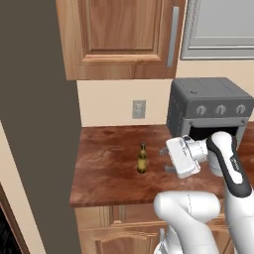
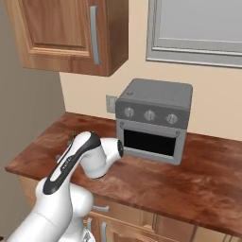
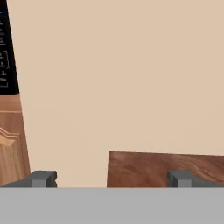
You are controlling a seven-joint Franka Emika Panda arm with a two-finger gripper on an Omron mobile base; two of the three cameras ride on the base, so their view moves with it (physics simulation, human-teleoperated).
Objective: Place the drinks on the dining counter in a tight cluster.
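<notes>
On the reddish-brown wood counter (image 1: 109,168), left of the grey toaster oven (image 1: 208,111), a slim amber-brown glass bottle (image 1: 142,158) stands upright, alone. The white arm's two-finger gripper (image 1: 166,159) hovers just right of the bottle, apart from it, jaws spread fully wide and holding nothing. A wall socket (image 1: 139,108) sits behind.

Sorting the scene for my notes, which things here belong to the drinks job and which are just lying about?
Job:
amber-brown bottle, upright on the wood counter
gripper, open beside it

Lying about:
grey toaster oven
wall outlet
upper cabinet
</notes>
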